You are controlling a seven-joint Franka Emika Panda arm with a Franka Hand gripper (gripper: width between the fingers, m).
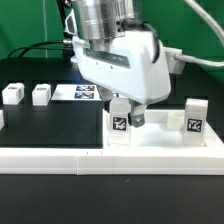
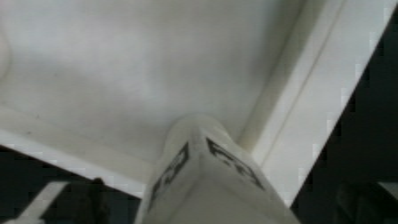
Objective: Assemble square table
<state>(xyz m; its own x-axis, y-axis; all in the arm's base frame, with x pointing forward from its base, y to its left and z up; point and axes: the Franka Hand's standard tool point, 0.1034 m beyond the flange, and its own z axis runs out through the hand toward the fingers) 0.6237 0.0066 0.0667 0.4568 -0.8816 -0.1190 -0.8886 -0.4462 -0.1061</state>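
Observation:
The square table's white slab (image 1: 160, 138) lies flat at the exterior view's right. One tagged white leg (image 1: 120, 126) stands upright at the slab's near left corner. My gripper (image 1: 126, 112) hangs right over it, open, with a finger on each side of the leg's top and clear of it. In the wrist view that leg (image 2: 205, 175) rises between the dark fingers (image 2: 43, 205), with the slab's recessed face (image 2: 125, 80) and its rim (image 2: 311, 80) beyond. A second leg (image 1: 195, 118) stands on the slab's right side.
Two more tagged legs (image 1: 13, 93) (image 1: 41, 94) lie on the black table at the back left. The marker board (image 1: 85, 93) lies beside them. A long white border bar (image 1: 90, 157) runs along the front. Cables trail behind the arm.

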